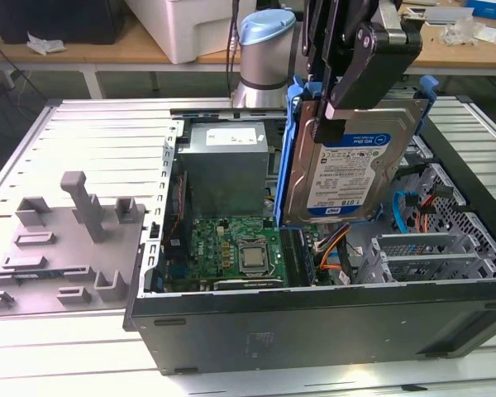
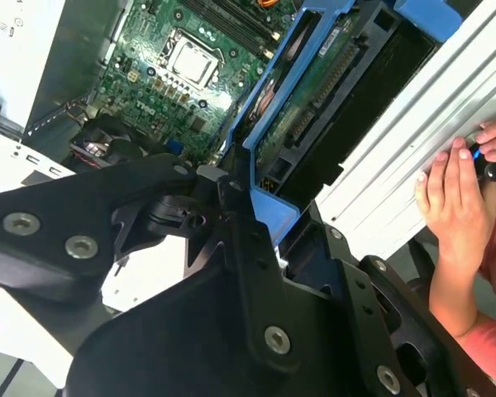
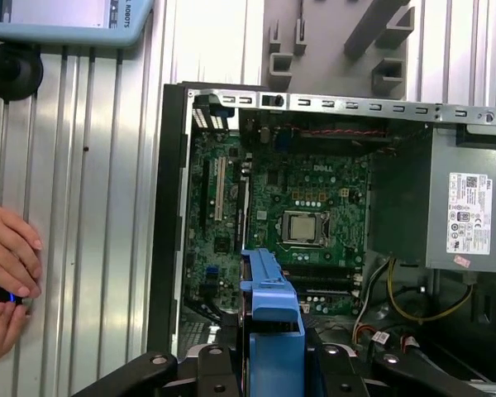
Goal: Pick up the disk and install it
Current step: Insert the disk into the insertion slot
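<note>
I hold the flat silver-metal disk in its blue plastic carrier (image 1: 351, 169) upright over the open black computer case (image 1: 314, 331), black end effector (image 1: 339, 103) clamped on its upper edge; it is probably stiff, weighty and shock-sensitive, and best gripped by the carrier.

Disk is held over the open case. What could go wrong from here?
The tool grips the disk by its upper end only, hanging tilted; it might slip or swing.
The motherboard and loose cables lie just below it; a low corner could strike or snag them.
A person's hand rests on the table beside the case; a sideways arm move might reach it.
</note>
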{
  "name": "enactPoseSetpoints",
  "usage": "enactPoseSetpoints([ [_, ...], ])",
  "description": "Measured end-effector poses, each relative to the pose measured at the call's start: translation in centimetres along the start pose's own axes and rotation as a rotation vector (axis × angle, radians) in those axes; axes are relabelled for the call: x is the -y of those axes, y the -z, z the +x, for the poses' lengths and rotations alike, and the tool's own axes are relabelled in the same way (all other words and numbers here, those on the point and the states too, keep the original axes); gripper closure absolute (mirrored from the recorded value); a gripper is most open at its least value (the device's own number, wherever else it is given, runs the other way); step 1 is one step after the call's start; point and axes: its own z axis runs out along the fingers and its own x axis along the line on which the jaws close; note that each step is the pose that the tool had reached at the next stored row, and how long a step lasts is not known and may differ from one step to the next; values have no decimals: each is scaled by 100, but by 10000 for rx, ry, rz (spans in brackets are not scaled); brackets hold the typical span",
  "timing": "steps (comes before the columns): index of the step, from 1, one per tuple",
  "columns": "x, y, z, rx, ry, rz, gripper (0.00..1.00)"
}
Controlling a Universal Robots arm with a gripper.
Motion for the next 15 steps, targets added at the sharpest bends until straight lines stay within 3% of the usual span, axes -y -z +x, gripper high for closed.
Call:
enactPoseSetpoints([
  [2, -1, -1, 16, 51, 2, 11, 63],
  [6, 2, -2, 24, 54, 3, 12, 63],
  [15, 154, -6, 38, 53, -3, 52, 63],
])
